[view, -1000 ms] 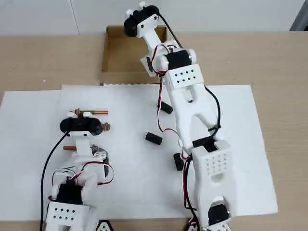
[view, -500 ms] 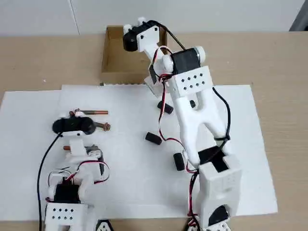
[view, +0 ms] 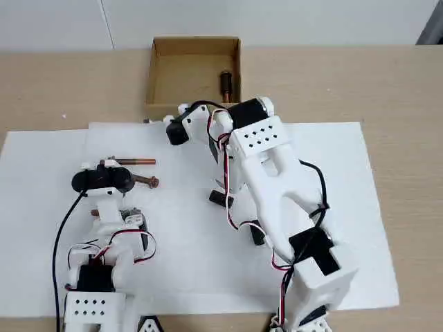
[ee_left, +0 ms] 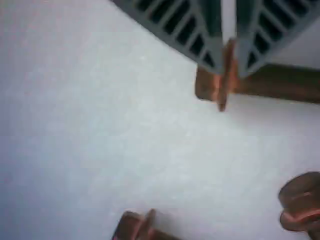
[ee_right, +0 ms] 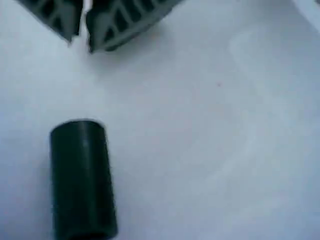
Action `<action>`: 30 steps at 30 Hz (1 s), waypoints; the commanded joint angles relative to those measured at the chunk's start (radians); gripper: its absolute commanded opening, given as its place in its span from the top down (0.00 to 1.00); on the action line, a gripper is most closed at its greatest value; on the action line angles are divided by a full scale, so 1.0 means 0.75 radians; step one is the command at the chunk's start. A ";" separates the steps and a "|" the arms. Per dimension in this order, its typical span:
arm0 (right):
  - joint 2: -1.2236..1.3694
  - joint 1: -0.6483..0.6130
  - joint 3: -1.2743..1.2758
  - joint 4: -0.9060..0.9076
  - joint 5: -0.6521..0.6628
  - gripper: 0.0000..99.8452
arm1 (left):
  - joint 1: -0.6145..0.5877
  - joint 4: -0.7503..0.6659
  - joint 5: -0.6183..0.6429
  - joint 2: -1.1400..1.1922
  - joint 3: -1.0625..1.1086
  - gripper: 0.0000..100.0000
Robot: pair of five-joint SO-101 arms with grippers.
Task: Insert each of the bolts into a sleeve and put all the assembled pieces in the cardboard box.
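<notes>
1. My left gripper (view: pixel 105 164) (ee_left: pixel 228 62) sits low over the left part of the white paper sheet (view: pixel 55 159). Its fingers are clamped on the flange at the head of a copper-coloured metal bolt (view: pixel 138 161) (ee_left: pixel 270 85). The bolt's shank lies along the sheet and points toward its left edge.
2. A second bolt (view: pixel 147 182) (ee_left: pixel 300 200) lies on the paper just beside the held one, not touching it. In the left wrist view a third bolt (ee_left: pixel 137 227) lies loose on the paper, apart from the other two.
3. My right gripper (view: pixel 219 185) (ee_right: pixel 81 40) hangs over the middle of the sheet. Its fingers are almost together, with a thin slit between them and nothing gripped.
4. A black cylindrical sleeve (view: pixel 220 199) (ee_right: pixel 82 180) lies on its side on the paper, near those fingertips but clear of them.
5. A second black sleeve (view: pixel 257 235) lies on the sheet closer to the arm bases, partly covered by the right arm.
6. The brown cardboard box (view: pixel 183 72) stands on the wooden table (view: pixel 69 83) beyond the far edge of the paper.
7. Inside the box, a dark copper-tinged piece (view: pixel 225 81) lies against the wall on the right arm's side. I can't make out its parts.
</notes>
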 commanded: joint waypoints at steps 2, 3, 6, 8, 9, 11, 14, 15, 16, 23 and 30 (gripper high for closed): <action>-0.071 -0.034 0.033 -0.040 0.047 0.87 | -0.010 -0.027 -0.012 -0.010 -0.005 0.99; -0.069 -0.038 0.047 -0.046 0.072 0.85 | -0.010 -0.027 -0.012 -0.010 -0.005 0.99; -0.069 -0.052 0.117 -0.097 0.108 0.83 | -0.010 -0.027 -0.012 -0.010 -0.003 0.99; -0.069 -0.064 0.162 -0.128 0.110 0.83 | -0.010 -0.027 -0.012 -0.010 -0.003 0.99; -0.069 -0.066 0.180 -0.144 0.110 0.83 | -0.010 -0.027 -0.012 -0.010 -0.003 0.99; -0.069 -0.066 0.211 -0.181 0.110 0.83 | -0.010 -0.027 -0.012 -0.010 -0.003 0.99; -0.069 -0.069 0.248 -0.234 0.108 0.83 | -0.010 -0.027 -0.012 -0.010 -0.003 0.99; -0.069 -0.077 0.260 -0.249 0.110 0.83 | -0.010 -0.027 -0.012 -0.010 -0.003 0.99; -0.069 -0.083 0.272 -0.259 0.110 0.83 | -0.010 -0.027 -0.012 -0.010 -0.003 0.99; -0.069 -0.136 0.378 -0.377 0.106 0.83 | -0.010 -0.027 -0.012 -0.010 -0.003 0.99; -0.040 -0.134 0.468 -0.498 0.110 0.86 | -0.010 -0.027 -0.012 -0.010 -0.003 0.99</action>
